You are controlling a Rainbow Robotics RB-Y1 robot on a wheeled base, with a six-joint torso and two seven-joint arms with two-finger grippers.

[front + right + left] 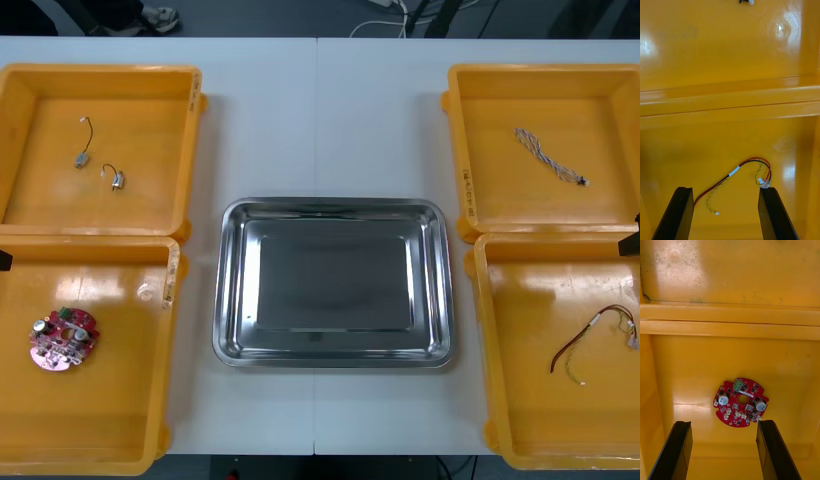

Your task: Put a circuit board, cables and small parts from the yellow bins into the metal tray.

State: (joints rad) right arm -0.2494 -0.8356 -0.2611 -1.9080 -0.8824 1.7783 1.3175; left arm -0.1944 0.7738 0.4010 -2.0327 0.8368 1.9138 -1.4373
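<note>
Left gripper point(724, 423): fingers released above the red circuit board point(740, 402), near left bin point(120, 420); likely aligned to pick.
Right gripper point(725, 189): fingers released above the red and yellow cable point(733, 171), near right bin point(540, 300).
Metal tray point(230, 290): bare.
Far bins point(100, 72): small metal parts point(82, 157); blue and white cable point(545, 155).

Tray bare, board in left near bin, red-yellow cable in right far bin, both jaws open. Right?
No: the red-yellow cable lies in the right near bin, as the front view shows; the right far bin holds the blue-white cable. Rest stands: tray bare, board in left near bin, both jaws open.
</note>
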